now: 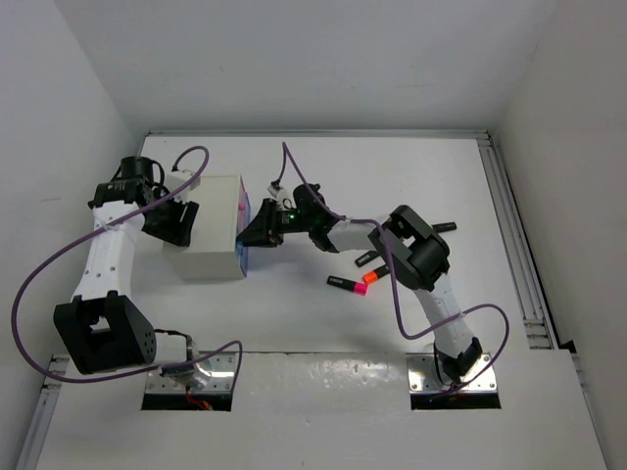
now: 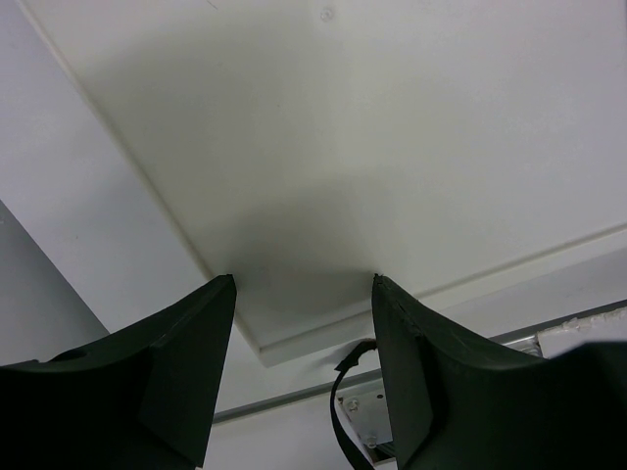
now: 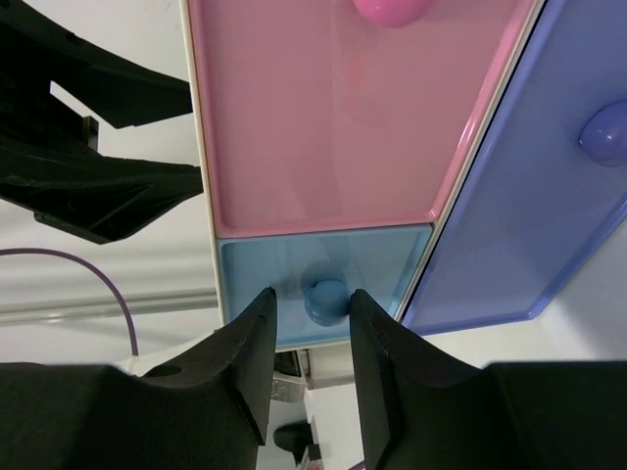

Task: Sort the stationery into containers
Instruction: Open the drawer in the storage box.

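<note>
Black highlighters point(image 1: 345, 284) lie loose on the table point(image 1: 323, 166) by the right arm's elbow, well apart from the cabinet point(image 1: 206, 225). Just ahead of them the right gripper point(image 3: 311, 292) is nosed up to the cabinet's front, jaws narrowed and standing either side of the little blue knob point(image 3: 328, 302) on the light blue drawer point(image 3: 255, 259). A sliver of drawer shows beside one finger, so it's not pinched yet, I'd say. The pull runs straight back along that arm. Beyond, the left gripper point(image 2: 304, 277) points down at the cabinet's white top, half-wide, holding nothing.
</note>
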You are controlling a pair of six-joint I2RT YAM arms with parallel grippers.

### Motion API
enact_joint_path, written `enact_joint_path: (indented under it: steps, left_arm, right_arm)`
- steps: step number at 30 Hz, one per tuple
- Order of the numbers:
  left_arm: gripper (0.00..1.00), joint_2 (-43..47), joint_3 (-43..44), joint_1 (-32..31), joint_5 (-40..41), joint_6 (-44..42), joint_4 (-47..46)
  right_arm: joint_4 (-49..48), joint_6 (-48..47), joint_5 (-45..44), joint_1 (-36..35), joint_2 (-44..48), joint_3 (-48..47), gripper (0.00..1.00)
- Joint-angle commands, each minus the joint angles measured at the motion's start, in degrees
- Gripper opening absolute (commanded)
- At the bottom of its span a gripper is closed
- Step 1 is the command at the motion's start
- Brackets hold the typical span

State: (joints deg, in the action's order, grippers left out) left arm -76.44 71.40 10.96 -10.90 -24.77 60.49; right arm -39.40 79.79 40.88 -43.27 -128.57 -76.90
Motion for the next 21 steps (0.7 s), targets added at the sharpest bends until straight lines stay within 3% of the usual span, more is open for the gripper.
enact_joint_path:
  steps: [1, 21]
  left_arm:
    - [0.64, -1.86, -2.23, 0.73, 1.05, 0.25, -0.02]
    - [0.64, -2.04, -1.87, 0.73, 1.32, -0.1, -0.9]
  right_arm:
    - [-7.45, 2.91, 1.48, -1.47, -0.01, 0.52, 0.35]
    - [-8.06, 3.0, 2.1, -2.0, -1.15, 0.44, 0.33]
